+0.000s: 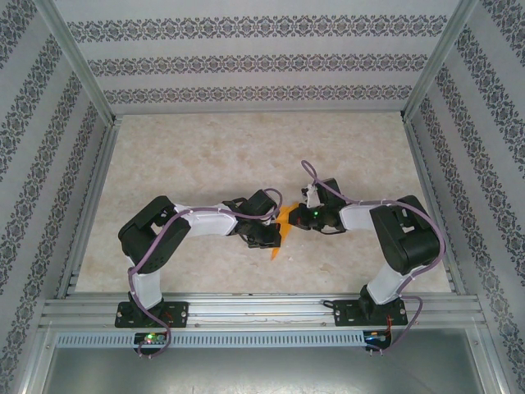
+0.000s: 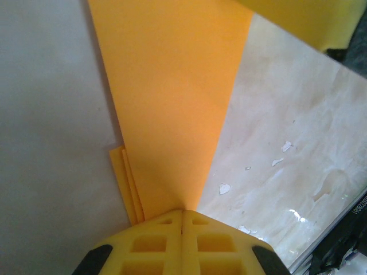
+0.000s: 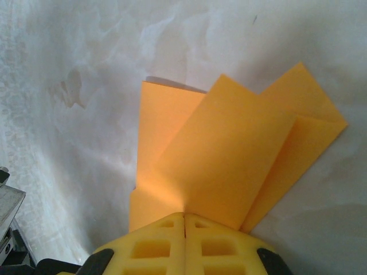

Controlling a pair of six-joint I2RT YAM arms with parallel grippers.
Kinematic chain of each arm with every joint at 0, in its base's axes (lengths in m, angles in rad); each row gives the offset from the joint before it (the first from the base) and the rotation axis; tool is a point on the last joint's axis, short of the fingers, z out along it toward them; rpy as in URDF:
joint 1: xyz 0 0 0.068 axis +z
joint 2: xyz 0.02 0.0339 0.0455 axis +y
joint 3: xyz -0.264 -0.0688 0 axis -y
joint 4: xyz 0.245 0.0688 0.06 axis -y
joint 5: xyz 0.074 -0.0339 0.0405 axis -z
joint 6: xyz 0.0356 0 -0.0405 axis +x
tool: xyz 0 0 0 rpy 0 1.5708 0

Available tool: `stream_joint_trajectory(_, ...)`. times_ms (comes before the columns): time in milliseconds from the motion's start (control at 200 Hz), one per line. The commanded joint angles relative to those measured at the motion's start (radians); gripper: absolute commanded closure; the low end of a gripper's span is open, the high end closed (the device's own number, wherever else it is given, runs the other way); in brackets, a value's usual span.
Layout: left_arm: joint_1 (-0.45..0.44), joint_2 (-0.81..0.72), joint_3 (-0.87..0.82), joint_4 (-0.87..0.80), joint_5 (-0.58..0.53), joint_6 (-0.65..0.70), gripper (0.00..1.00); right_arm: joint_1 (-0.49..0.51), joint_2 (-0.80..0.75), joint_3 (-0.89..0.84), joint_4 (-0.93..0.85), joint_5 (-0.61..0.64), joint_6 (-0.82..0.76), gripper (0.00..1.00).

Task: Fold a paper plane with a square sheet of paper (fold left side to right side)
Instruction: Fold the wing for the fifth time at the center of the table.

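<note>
Walls (image 1: 246,66): white paper with dark floral bands, at the top, left and right of the frame.
Tabletop (image 1: 246,156): pale mottled beige, centre.
Rails (image 1: 262,308): aluminium, across the bottom.
Posts (image 1: 76,57): aluminium, upper corners.
Light: even, soft.

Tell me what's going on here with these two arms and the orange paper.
Both arms reach to the middle of the table, working one piece of orange paper between them. The left tool is shut on a narrow, pointed end of it; the right tool is shut on a wider end where folded layers fan out. The paper is already folded several times.
</note>
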Motion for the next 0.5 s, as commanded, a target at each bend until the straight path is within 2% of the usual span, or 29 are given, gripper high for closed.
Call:
stream_joint_trajectory(0, -0.008, 0.071, -0.033, -0.15, -0.074, 0.016, 1.0, -0.054, 0.04, 0.027, 0.006, 0.166, -0.05, 1.0)
stream_joint_trajectory(495, -0.008, 0.072, -0.03, -0.153, -0.075, 0.016, 1.0, -0.112, 0.069, 0.083, -0.024, 0.161, -0.073, 1.0)
